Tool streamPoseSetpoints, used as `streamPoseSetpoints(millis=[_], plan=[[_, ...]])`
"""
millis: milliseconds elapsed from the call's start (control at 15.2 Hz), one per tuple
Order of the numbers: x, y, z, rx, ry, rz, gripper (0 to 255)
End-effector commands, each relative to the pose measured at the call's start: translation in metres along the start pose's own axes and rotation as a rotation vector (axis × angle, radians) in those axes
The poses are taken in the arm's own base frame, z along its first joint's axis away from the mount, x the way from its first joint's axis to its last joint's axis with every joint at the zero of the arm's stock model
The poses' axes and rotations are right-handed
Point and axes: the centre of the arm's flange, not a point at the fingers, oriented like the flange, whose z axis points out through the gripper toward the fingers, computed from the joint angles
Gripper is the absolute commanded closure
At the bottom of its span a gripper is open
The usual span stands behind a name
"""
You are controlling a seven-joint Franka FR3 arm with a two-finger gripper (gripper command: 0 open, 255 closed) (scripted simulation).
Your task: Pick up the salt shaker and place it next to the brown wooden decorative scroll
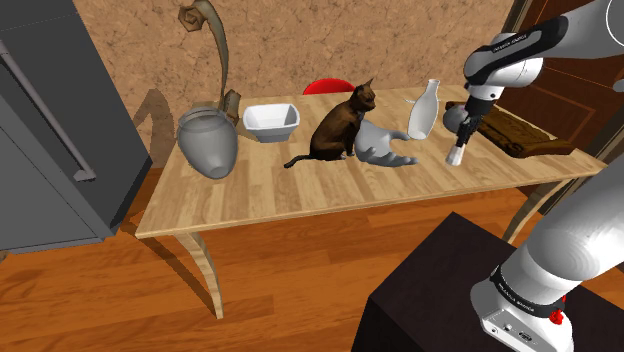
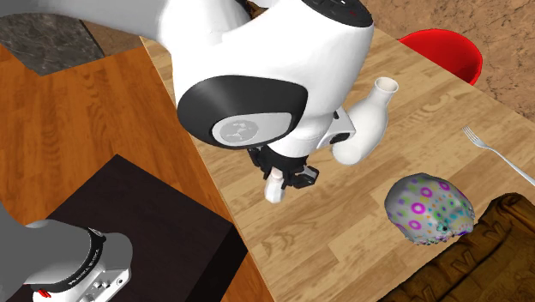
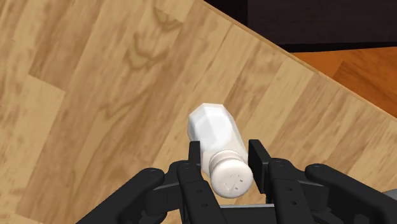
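Wrist view: the tool (image 3: 225, 153) has its two black fingers (image 3: 195, 162) pressed against the neck of the white salt shaker (image 3: 215, 130), just under its perforated cap, clasping it from both sides. The shaker's body points away from the tool toward the pale wood counter (image 3: 95, 95), near the counter's edge. Whether its base touches the wood cannot be told.

In the shoulder view the tool (image 1: 462, 135) hangs over the counter's right part with the salt shaker (image 1: 456, 154) beneath it, near a white bottle (image 1: 424, 108) and a dark wooden tray (image 1: 520, 132). The second exterior view has the salt shaker (image 2: 274, 187) under the tool (image 2: 290, 176), near the bottle (image 2: 369, 129), with a dotted rounded object (image 2: 429, 208) and a fork (image 2: 497, 153) farther off.

Toward the shoulder view's left sit a grey cat figure (image 1: 380, 146), a brown cat figure (image 1: 340, 122), a white bowl (image 1: 270, 120) and a grey vase (image 1: 208, 140). The brown scroll (image 1: 213, 45) stands behind the vase, well apart from the shaker.
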Motion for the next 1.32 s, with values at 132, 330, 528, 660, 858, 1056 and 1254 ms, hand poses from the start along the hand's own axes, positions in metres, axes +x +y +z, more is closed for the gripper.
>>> streamPoseSetpoints(millis=[132,330,528,660,858,1056,1254], plan=[[0.001,-0.003,-0.021,0.0,0.0,0.0,255],[0.0,-0.004,-0.037,0.0,0.0,0.0,255],[0.0,-0.006,-0.053,0.0,0.0,0.0,255],[0.0,-0.007,-0.063,0.0,0.0,0.0,255],[-0.001,-0.008,-0.079,0.0,0.0,0.0,255],[-0.001,-0.01,-0.095,0.0,0.0,0.0,255],[-0.002,-0.011,-0.11,0.0,0.0,0.0,255]])
